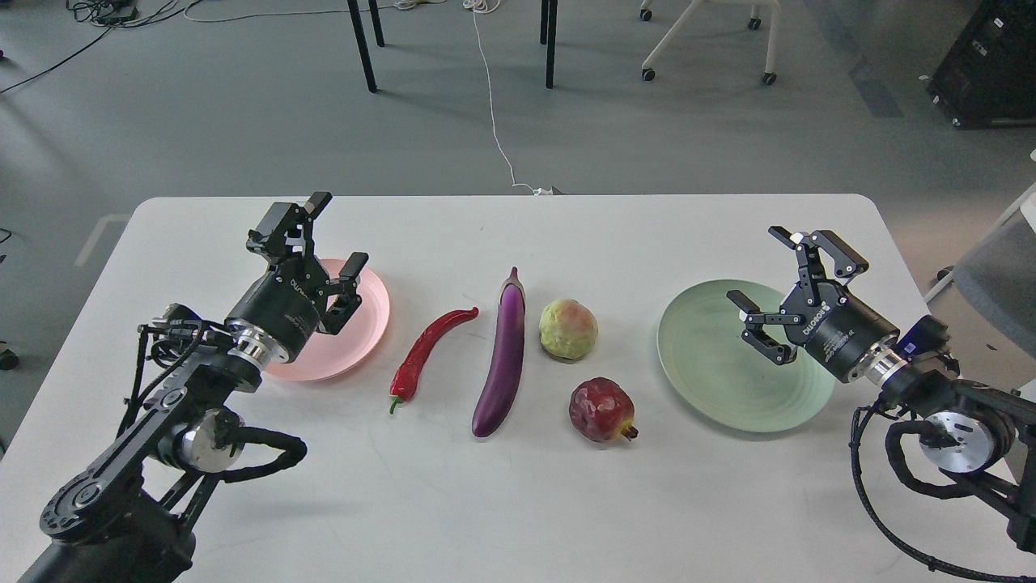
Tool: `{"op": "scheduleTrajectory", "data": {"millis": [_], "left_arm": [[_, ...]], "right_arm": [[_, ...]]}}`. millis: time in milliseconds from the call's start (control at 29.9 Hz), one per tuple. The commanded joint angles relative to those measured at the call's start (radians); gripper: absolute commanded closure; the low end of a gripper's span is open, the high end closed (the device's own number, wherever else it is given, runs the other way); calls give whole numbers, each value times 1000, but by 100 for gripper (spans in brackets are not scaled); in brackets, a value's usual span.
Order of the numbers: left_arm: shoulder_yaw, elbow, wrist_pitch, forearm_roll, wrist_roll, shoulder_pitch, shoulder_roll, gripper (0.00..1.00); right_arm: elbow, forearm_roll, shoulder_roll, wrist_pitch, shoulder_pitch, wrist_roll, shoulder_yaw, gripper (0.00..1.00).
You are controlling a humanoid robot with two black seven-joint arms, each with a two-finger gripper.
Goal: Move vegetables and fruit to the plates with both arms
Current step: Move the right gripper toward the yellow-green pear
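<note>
On the white table lie a red chili pepper (426,351), a purple eggplant (502,356), a yellow-green fruit (568,328) and a dark red pomegranate (600,410), all in the middle. A pink plate (364,324) sits to their left, partly hidden by my left gripper (336,231), which hovers open above it with nothing between its fingers. At the right, a green plate (712,372) lies under my right gripper (765,271), also open and holding nothing.
The table's (518,502) far edge runs across the upper middle of the view. Beyond it are grey floor, black table legs (363,44), a white cable (494,105) and a chair base (704,40).
</note>
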Motion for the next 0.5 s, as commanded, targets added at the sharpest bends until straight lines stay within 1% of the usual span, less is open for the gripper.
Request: {"op": "scheduleTrajectory", "data": {"millis": [0, 100, 167, 267, 368, 468], "left_arm": [[9, -6, 2, 2, -2, 4, -2, 2], [11, -5, 1, 5, 1, 3, 1, 2], [3, -6, -4, -1, -2, 1, 2, 2], [-1, -6, 1, 0, -10, -2, 11, 2], [0, -6, 2, 8, -34, -8, 29, 2], [0, -9, 1, 4, -41, -8, 38, 2]], "right_arm": [[14, -1, -12, 2, 1, 0, -2, 1], [17, -12, -20, 4, 15, 0, -5, 1], [19, -70, -38, 2, 52, 0, -8, 1], [25, -318, -81, 1, 166, 0, -52, 1], [32, -522, -112, -4, 355, 0, -196, 1], [34, -613, -111, -7, 579, 0, -411, 1]]}}
